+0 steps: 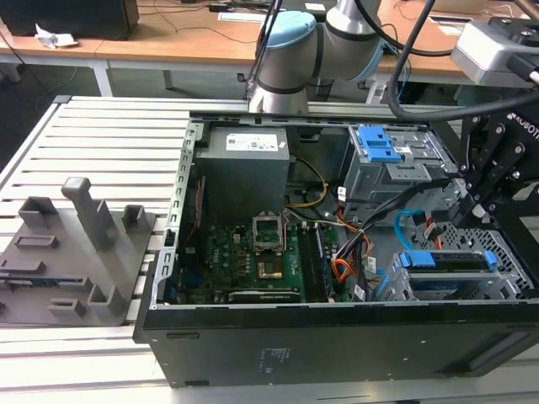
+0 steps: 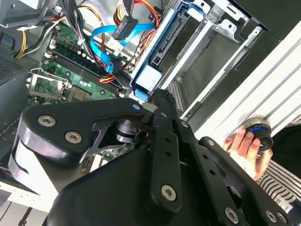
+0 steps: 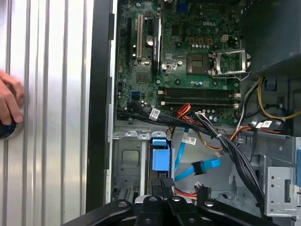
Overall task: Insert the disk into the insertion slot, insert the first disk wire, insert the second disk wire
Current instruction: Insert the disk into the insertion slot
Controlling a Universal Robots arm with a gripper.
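Observation:
The disk (image 1: 446,260), in its blue carrier, lies in the insertion slot (image 1: 498,249) at the case's front corner, on the exterior view's right. Its blue carrier end (image 3: 160,157) faces my gripper (image 3: 167,184), which hovers just off it with fingers together and nothing between them. In the second wrist view the gripper (image 2: 161,95) tip is close to the carrier (image 2: 148,78). The first disk wire (image 3: 187,192) ends in a black plug lying loose beside the bay. The second disk wire (image 3: 197,167), light blue, hangs free over the bay and also loops above the case floor beside it.
The open computer case (image 1: 253,337) rests on a slotted aluminium table (image 1: 93,143). Black cable bundles (image 3: 225,141) and a coiled orange bundle (image 1: 341,270) cross beside the bay. A taller drive cage (image 1: 387,164) stands behind. A hand (image 3: 8,101) rests on a knob on the table.

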